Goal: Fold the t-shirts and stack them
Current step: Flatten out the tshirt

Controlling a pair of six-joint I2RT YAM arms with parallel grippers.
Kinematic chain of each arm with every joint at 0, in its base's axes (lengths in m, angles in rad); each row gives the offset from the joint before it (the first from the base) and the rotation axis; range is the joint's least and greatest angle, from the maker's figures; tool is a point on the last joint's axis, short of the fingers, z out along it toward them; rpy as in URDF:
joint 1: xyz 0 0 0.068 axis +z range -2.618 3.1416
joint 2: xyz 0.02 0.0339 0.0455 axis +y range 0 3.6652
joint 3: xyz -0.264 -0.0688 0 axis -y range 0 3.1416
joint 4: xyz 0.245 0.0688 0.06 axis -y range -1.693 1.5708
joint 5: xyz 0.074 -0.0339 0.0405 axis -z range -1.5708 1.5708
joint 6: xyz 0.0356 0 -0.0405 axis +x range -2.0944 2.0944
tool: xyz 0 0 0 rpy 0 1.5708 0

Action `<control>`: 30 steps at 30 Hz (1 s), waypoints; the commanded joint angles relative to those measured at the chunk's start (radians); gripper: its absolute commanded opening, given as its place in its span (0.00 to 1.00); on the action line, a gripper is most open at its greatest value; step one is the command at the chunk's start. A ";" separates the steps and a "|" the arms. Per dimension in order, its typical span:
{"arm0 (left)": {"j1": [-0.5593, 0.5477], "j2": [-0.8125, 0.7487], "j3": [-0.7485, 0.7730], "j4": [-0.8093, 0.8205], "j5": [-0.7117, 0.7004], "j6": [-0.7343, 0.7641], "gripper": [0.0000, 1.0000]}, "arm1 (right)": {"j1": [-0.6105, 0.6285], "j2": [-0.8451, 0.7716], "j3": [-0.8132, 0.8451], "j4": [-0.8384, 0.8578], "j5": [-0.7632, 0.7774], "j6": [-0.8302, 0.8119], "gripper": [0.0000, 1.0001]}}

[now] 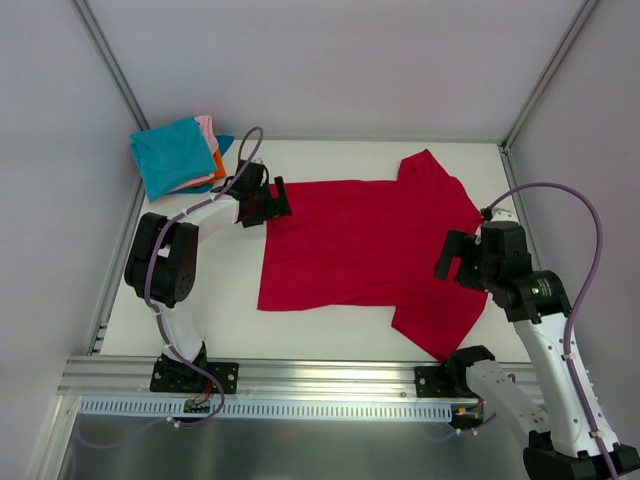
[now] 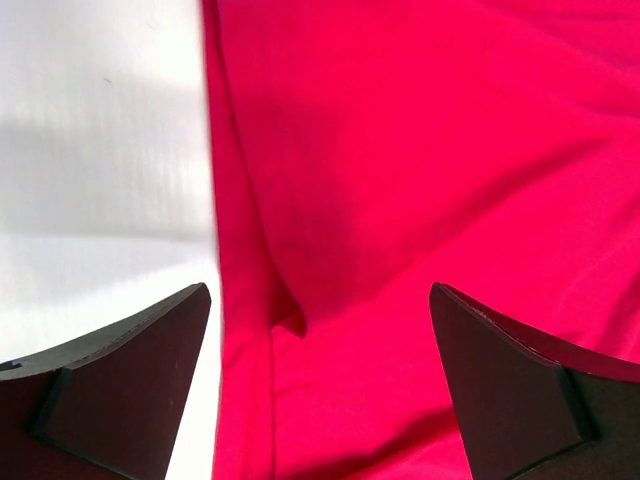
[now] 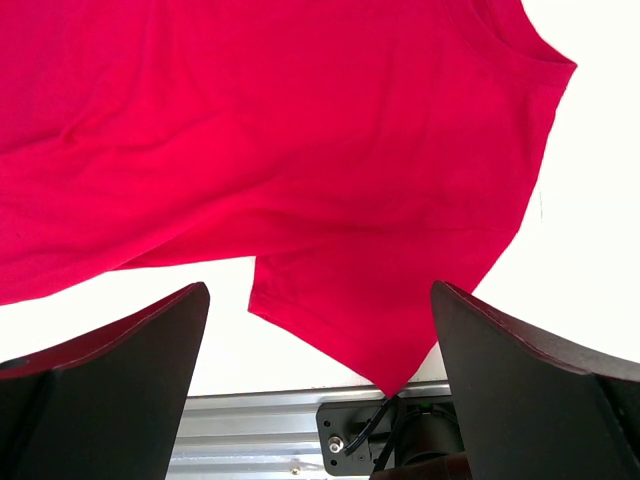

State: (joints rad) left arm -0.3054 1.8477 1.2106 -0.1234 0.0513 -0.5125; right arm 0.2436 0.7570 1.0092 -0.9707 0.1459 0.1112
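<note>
Black fingers (image 2: 130, 390) of the left gripper (image 1: 272, 203) stand spread wide, nothing between them. The gripper sits low over the far-left corner of the red t-shirt (image 1: 360, 245); its wrist view shows the shirt's hemmed edge running between the fingers, a small fold in the cloth there, and bare white table (image 2: 100, 150) to the left. Whether the fingertips touch the cloth cannot be told.

The right gripper (image 1: 458, 258) is likewise spread wide and holds nothing. It hangs above the right side of the shirt, near the near-right sleeve (image 3: 400, 320). Its wrist view looks down on that sleeve, whose point reaches almost to the metal rail (image 1: 300, 380) at the near edge of the table.

The red t-shirt lies spread flat across the middle of the table, collar end to the right, one sleeve pointing far, the other near.

A stack of folded t-shirts (image 1: 180, 155) lies in the far-left corner, well apart from the red one: teal on top, with pink, orange and blue edges showing beneath.
</note>
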 commanded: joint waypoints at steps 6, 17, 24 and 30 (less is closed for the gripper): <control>0.000 -0.001 -0.037 0.034 0.117 -0.063 0.87 | -0.001 0.001 -0.004 0.010 0.027 -0.010 0.99; 0.000 0.033 -0.048 0.056 0.137 -0.073 0.59 | -0.003 0.007 0.000 0.006 0.037 -0.013 0.99; 0.000 0.038 -0.045 0.059 0.125 -0.067 0.40 | -0.001 0.013 0.006 0.004 0.037 -0.016 0.99; 0.000 0.030 -0.031 0.036 0.108 -0.047 0.40 | -0.003 0.019 0.005 0.007 0.034 -0.016 1.00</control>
State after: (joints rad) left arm -0.3065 1.8820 1.1641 -0.0875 0.1726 -0.5838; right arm 0.2436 0.7742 1.0027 -0.9703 0.1627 0.1108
